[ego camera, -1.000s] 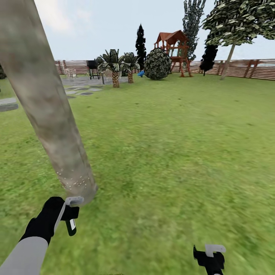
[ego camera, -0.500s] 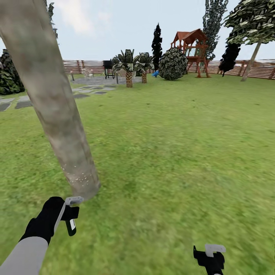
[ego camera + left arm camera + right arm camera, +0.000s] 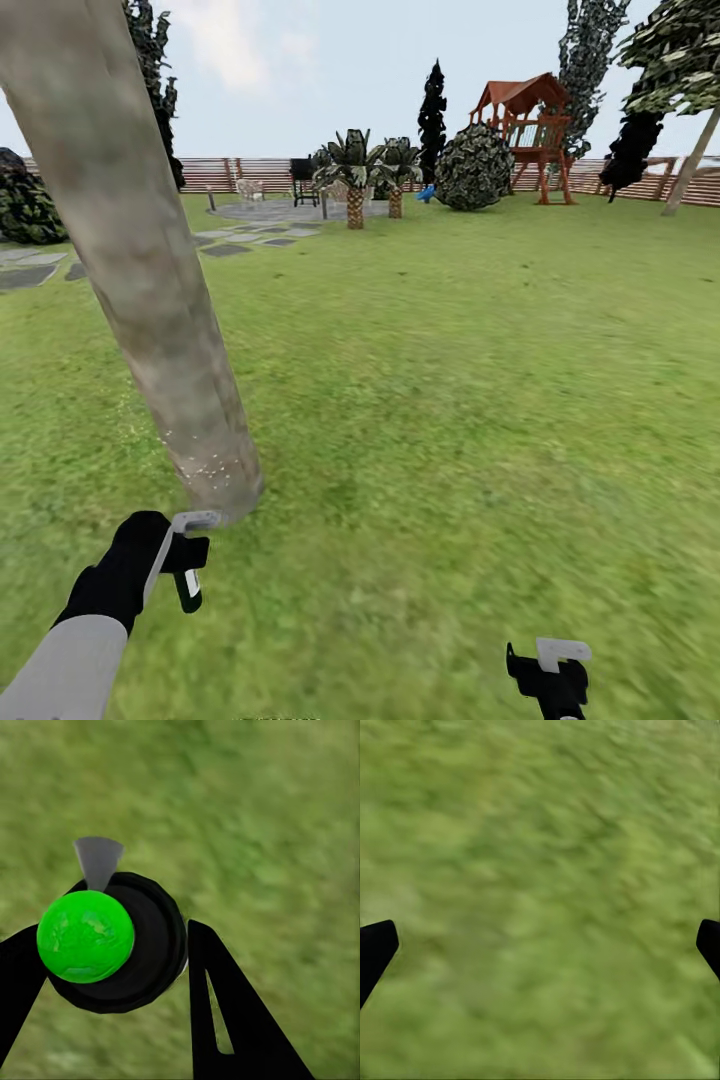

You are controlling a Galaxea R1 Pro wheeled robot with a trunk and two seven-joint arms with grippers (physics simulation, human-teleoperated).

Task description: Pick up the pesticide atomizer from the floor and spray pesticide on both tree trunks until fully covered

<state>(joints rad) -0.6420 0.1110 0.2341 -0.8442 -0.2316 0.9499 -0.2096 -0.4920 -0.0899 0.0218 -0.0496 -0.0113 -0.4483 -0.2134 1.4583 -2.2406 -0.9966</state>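
A thick grey-beige mottled tree trunk (image 3: 150, 290) leans up the left side of the head view. Whitish pesticide specks (image 3: 205, 465) dot its base. Just in front of that base, my left gripper (image 3: 188, 560) is shut on the pesticide atomizer (image 3: 187, 590), a small dark bottle with a white mark. In the left wrist view the atomizer (image 3: 86, 936) shows a bright green round top and a grey nozzle, held between the black fingers (image 3: 225, 1005) over grass. My right gripper (image 3: 555, 665) hangs low at the right, open (image 3: 540, 952) above bare grass.
Green lawn (image 3: 450, 380) stretches ahead. Grey stepping slabs (image 3: 225, 250) lie at the far left. Palms (image 3: 355, 180), a round bush (image 3: 473, 165), a red-roofed play tower (image 3: 530, 130) and a thin-trunked tree (image 3: 690, 170) stand by the brown slat fence (image 3: 260, 172).
The whole head view has panned left, so the far garden sits further right in the picture. Both arms hold the same pose, and the atomizer stays in the left gripper.
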